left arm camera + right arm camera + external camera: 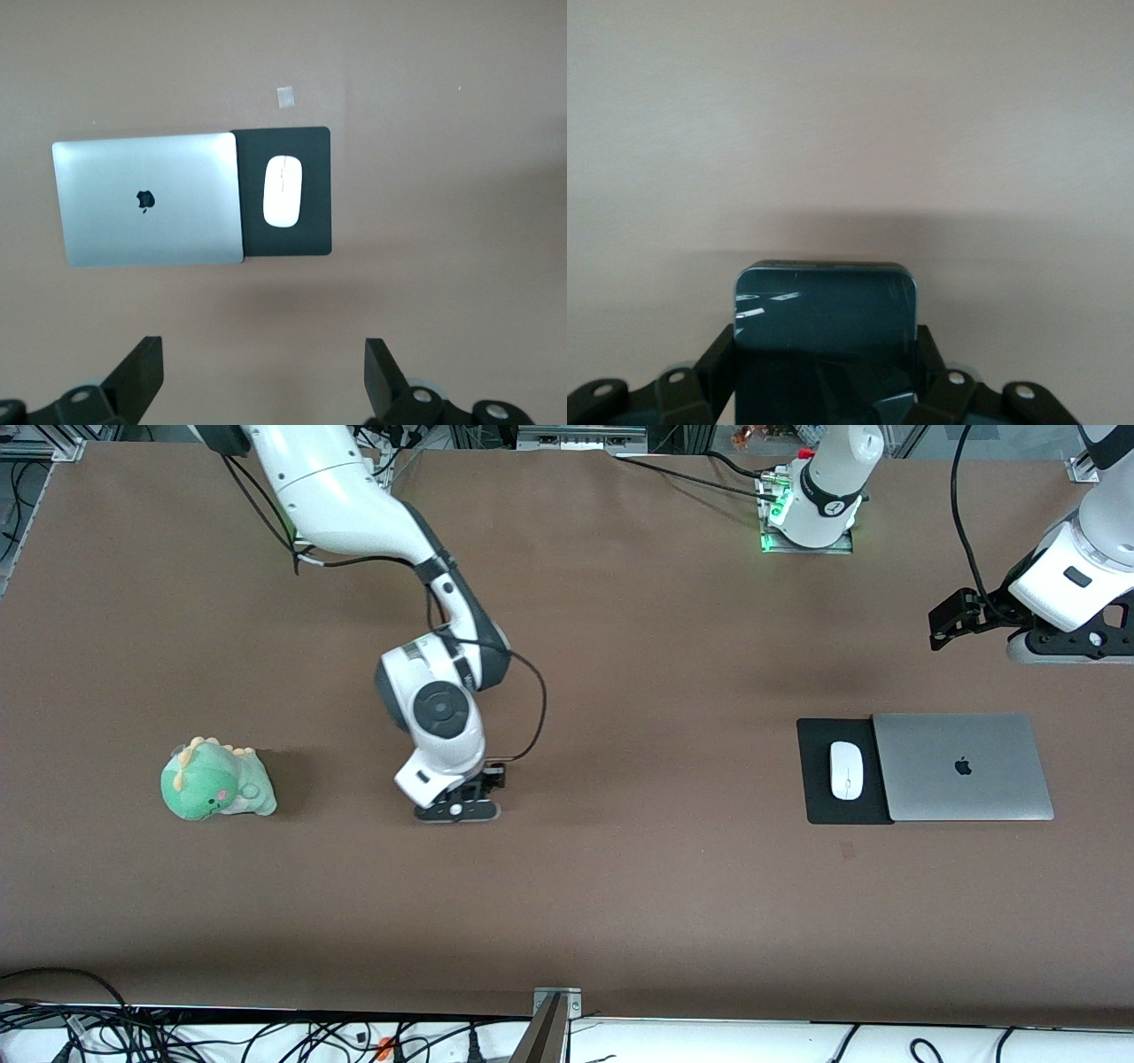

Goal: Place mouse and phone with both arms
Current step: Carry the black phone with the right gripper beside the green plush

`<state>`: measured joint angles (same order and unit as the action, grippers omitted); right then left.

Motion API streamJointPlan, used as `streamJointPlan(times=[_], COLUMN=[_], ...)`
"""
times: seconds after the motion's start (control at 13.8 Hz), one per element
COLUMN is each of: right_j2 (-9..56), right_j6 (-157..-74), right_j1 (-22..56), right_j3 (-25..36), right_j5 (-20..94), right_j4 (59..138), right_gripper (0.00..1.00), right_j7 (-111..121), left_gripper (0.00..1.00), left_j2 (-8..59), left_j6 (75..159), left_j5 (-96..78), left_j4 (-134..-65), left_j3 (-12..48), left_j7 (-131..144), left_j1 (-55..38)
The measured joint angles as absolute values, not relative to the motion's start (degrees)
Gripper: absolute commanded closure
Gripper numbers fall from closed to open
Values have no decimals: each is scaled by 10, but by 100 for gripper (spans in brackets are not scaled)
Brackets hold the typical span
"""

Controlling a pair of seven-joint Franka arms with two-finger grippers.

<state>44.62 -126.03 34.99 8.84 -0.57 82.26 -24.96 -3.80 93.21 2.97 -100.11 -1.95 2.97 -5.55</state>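
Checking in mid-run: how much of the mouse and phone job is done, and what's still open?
Done, by the look of it: the mouse lies on the mouse pad beside the closed laptop, and the left gripper hangs open above them, holding nothing. In hand: the right gripper, low at the table's middle, is shut on the phone. Left: carrying the phone off and setting it down.

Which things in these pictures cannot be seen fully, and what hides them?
- Phone: front view, hidden by the right end effector closed on it; right wrist view, lower part cut off.
- Mouse pad: one edge under the laptop.
- Left end effector: front view, partly cut off by the edge.
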Motion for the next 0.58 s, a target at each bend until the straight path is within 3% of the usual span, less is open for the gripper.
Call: streamJointPlan(times=[0.29, 0.58], right_j2=[404, 362], right_j6=[-1281, -1428], right_j1=[281, 237], right_j3=[89, 89], right_j5=[-2, -2], right_j4=[887, 1032], right_gripper=[78, 78], right_j7=[-185, -135], left_gripper=[0, 0], left_j2=[-37, -36], left_j6=[930, 930], left_j5=[31, 31], left_j4=[-1000, -999], left_j3=[-20, -27], left_j7=[30, 29], left_j1=[-56, -55])
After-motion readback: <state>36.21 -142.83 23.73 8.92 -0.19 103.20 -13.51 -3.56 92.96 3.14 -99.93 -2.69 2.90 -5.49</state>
